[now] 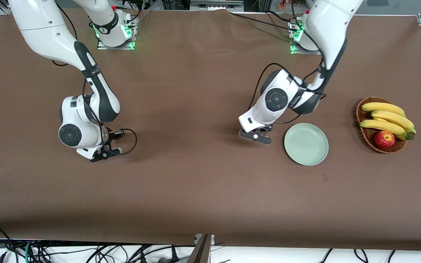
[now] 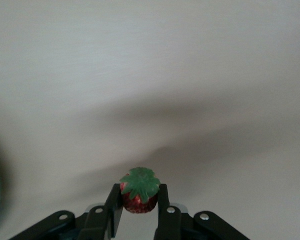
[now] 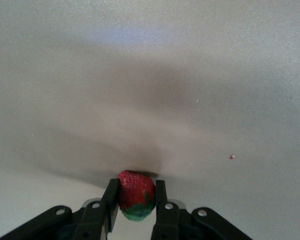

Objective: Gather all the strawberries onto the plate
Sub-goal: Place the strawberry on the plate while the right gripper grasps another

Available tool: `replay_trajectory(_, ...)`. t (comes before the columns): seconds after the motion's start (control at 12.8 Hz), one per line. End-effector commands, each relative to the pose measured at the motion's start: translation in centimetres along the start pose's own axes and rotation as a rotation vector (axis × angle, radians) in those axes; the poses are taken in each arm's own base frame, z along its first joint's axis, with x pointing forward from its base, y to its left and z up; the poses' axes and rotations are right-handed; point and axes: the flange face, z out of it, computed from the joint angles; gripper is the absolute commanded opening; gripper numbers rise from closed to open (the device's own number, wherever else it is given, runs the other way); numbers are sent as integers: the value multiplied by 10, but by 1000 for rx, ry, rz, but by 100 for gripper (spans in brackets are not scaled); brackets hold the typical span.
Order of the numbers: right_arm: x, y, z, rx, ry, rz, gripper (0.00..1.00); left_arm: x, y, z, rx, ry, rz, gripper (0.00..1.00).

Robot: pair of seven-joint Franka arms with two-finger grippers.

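Two strawberries show, one in each wrist view. My left gripper point(image 2: 138, 191) is shut on a red strawberry point(image 2: 140, 186) with its green top facing the camera, low over the brown table. In the front view this gripper point(image 1: 258, 133) is beside the pale mint-green plate point(image 1: 306, 144), on the side toward the right arm's end. My right gripper point(image 3: 135, 189) is shut on the other strawberry point(image 3: 136, 192), whose red tip touches the table. That gripper point(image 1: 109, 144) is down at the table toward the right arm's end. The plate holds nothing.
A brown wicker basket point(image 1: 364, 136) with bananas point(image 1: 386, 117) and a red apple point(image 1: 384, 139) stands at the left arm's end of the table, past the plate. Brown cloth point(image 1: 196, 109) covers the table.
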Motion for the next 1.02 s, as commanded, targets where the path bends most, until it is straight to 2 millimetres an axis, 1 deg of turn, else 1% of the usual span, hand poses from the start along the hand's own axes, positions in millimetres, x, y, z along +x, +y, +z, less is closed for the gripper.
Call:
replay_trajectory(0.0, 3, -31, -9, 12, 27, 8, 0, -7, -70, -58, 47, -37, 74, 10)
replay_trajectory(0.08, 10, -63, -14, 26, 45, 37, 0, -5, -106, -64, 43, -35, 120, 11)
replay_trajectory(0.24, 34, -133, -17, 45, 97, 166, 0, -2, -173, -56, 19, -40, 274, 13)
replay_trajectory(0.31, 45, -169, -20, 61, 120, 217, 0, -2, -209, -41, 0, -52, 316, 14)
replay_trajectory(0.39, 53, -202, -24, 80, 135, 263, 0, -3, -228, -29, -11, -42, 369, 14)
replay_trajectory(0.47, 62, -243, -30, 109, 163, 304, 0, -3, -234, -12, -18, -39, 420, 14)
replay_trajectory(0.55, 71, -286, -35, 150, 192, 359, 0, -4, -252, 3, -26, -29, 431, 14)
replay_trajectory(0.63, 81, -326, -36, 199, 238, 418, 0, -5, -260, 17, -31, -25, 444, 15)
replay_trajectory(0.71, 87, -367, -35, 257, 292, 471, 0, -4, -261, 28, -29, -7, 482, 15)
replay_trajectory(0.78, 89, -404, -26, 313, 331, 514, 0, -1, -262, 39, -29, 5, 533, 15)
replay_trajectory(0.86, 91, -429, -18, 378, 374, 553, 0, -1, -262, 42, -32, 6, 538, 19)
replay_trajectory(0.94, 88, -453, -5, 425, 399, 573, 0, -1, -262, 44, -33, 4, 540, 44)
